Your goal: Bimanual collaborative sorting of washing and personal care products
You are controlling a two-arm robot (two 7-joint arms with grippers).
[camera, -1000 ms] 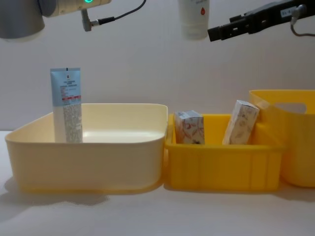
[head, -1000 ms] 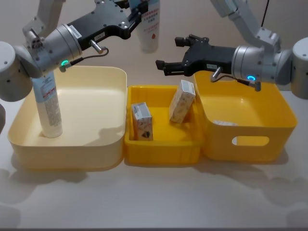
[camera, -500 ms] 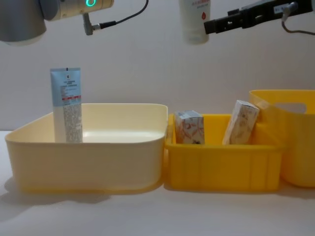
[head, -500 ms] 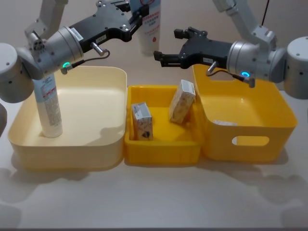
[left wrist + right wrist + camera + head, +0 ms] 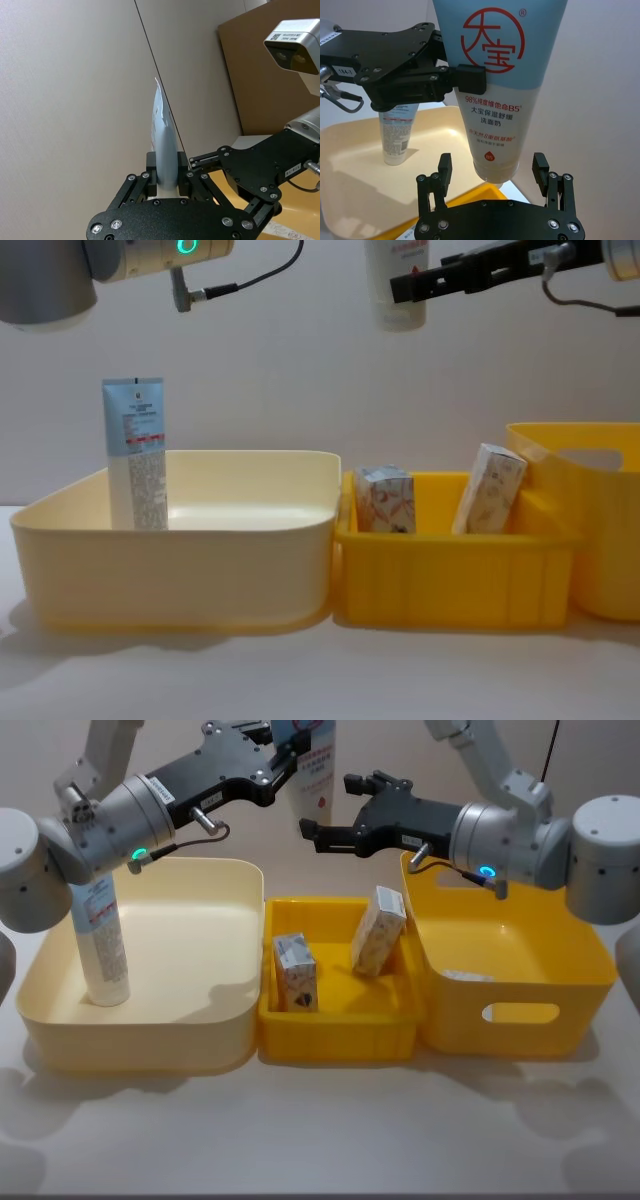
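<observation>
My left gripper (image 5: 292,750) is shut on a tall squeeze tube (image 5: 318,772), pale blue above and white below, and holds it upright high over the tubs; in the left wrist view its pads (image 5: 153,167) pinch the flat tube (image 5: 165,132). My right gripper (image 5: 328,808) is open, one finger on each side of the tube's lower end (image 5: 492,125), not touching. A second tube (image 5: 100,940) stands in the cream tub (image 5: 215,870). Two small cartons (image 5: 295,972) (image 5: 378,930) sit in the small yellow tub (image 5: 335,1045).
A large yellow bin with a handle slot (image 5: 505,1020) stands at the right, touching the small yellow tub. The three containers sit in a row on a white table (image 5: 320,1130), with open surface in front of them.
My right gripper has moved left toward the held tube and now straddles its lower end. The left gripper has kept the tube almost still, dipping slightly.
</observation>
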